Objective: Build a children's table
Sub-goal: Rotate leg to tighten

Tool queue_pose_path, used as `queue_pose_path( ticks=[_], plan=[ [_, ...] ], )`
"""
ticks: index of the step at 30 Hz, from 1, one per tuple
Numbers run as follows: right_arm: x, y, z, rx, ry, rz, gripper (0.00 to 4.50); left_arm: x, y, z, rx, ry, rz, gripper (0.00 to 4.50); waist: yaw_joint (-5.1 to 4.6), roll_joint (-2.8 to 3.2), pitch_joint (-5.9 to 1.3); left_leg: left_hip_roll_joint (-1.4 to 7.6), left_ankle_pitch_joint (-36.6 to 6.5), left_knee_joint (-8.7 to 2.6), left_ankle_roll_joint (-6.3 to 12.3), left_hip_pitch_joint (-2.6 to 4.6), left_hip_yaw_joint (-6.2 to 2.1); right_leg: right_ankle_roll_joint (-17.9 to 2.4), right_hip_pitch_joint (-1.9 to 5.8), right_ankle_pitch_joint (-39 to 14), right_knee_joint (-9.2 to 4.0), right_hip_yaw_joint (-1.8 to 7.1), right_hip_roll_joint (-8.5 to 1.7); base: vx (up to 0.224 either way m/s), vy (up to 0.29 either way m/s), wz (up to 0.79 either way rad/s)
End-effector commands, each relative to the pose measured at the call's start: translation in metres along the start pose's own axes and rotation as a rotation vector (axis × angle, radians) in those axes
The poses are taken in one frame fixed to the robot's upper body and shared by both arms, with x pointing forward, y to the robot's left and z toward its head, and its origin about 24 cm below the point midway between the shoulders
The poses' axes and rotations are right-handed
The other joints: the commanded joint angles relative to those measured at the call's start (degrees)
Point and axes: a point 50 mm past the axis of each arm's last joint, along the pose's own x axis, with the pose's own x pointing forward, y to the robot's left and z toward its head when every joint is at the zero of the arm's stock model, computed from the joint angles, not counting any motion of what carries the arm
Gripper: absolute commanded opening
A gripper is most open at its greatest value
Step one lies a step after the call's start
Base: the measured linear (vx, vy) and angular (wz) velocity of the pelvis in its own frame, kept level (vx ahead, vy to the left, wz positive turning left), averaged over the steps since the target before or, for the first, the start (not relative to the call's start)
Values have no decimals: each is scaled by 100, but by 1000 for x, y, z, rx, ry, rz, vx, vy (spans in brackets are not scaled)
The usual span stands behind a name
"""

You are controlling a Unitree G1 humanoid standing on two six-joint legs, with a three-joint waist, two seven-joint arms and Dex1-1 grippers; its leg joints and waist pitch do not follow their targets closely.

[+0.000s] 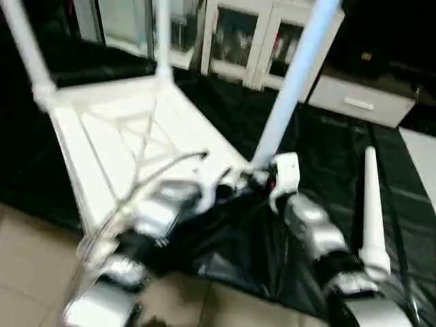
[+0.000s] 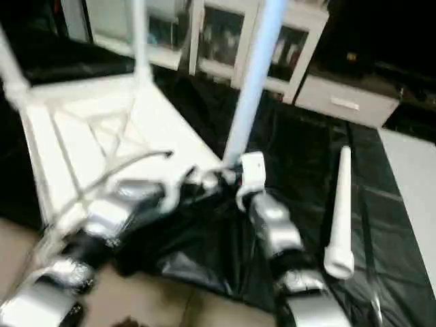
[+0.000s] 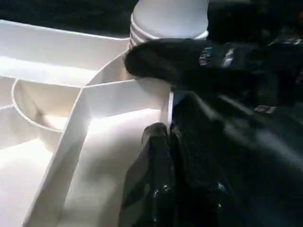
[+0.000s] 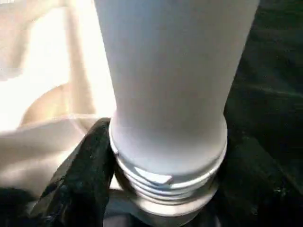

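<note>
one white ribbed tabletop point(image 1: 129, 136) is lying upside down on one black cover point(image 1: 327, 170). three legs are standing in its corner sockets point(image 1: 27, 48) point(image 1: 162, 34) point(image 1: 293, 82), and one loose leg point(image 1: 372, 211) is lying on the cover. two grippers are working at the near corner point(image 1: 211, 194) point(image 1: 262, 180).

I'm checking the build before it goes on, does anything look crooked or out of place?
Yes. The near leg leans in its corner socket, with threads exposed above the tabletop. A fourth leg lies loose on the black sheet.
</note>
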Motion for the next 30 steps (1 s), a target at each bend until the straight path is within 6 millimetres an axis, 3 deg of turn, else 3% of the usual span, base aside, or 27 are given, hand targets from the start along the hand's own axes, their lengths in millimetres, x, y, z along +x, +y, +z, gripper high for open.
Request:
queue_pose_path(
  ticks=[1, 3, 4, 7, 11, 14, 15, 19, 24, 30],
  plan=[
    [-2, 12, -26, 14, 98, -44, 273, 4, 8, -10, -22, 49, 146, 0, -55, 113, -295, 371, -2670, -464, -538, 255, -241, -737, -13, -1983, -584, 287, -462, 0, 0, 0],
    [1, 18, -22, 11, 79, -43, 273, 8, 4, -12, -8, 63, 133, 0, -39, 106, -292, 371, -2672, -465, -459, 237, -246, -663, 3, -1982, -599, 285, -469, 0, 0, 0],
    [1, 19, -21, 10, 75, -41, 273, 8, 3, -13, -6, 66, 130, 0, -32, 113, -307, 386, -2511, -490, -418, 197, -252, -651, 41, -1736, -564, 280, -455, 0, 0, 0],
    [3, 19, -15, 38, 40, -36, 273, 9, 3, -17, 14, 99, 117, 0, -30, 107, -318, 389, -2209, -495, -348, 168, -230, -721, 72, -1188, -496, 277, -429, 0, 0, 0],
    [3, 15, -15, 54, 31, -60, 273, 8, 8, -21, 38, 127, 145, 0, -29, 117, -302, 385, -2319, -494, -337, 188, -219, -745, 53, -1350, -528, 282, -436, 0, 0, 0],
    [3, 13, -16, 57, 27, -63, 273, 7, 9, -21, 18, 133, 134, 53, -28, 124, -289, 390, -2598, -497, -397, 208, -236, -696, 24, -1786, -578, 287, -461, 0, 0, 0],
    [3, 11, -16, 57, 27, -63, 273, 7, 9, -20, -4, 131, 114, 53, -43, 123, -294, 391, -2623, -508, -403, 177, -254, -692, 36, -1827, -568, 284, -462, 0, 0, 0],
    [3, 10, -16, 56, 24, -57, 273, 7, 10, -20, -9, 146, 124, 93, -50, 130, -297, 393, -2491, -510, -376, 172, -242, -739, 38, -1594, -555, 284, -451, 0, 0, 0],
    [4, 12, -14, 61, 19, -47, 273, 7, 12, -25, -5, 201, 155, 135, -67, 135, -290, 389, -2586, -511, -352, 177, -246, -738, 28, -1769, -581, 286, -456, 0, 0, 0],
    [4, 12, -14, 67, 21, -42, 273, 7, 9, -28, -21, 224, 118, 183, -137, 132, -294, 396, -2407, -520, -285, 146, -244, -830, 48, -1492, -556, 280, -445, 0, 0, 0]
  ],
)
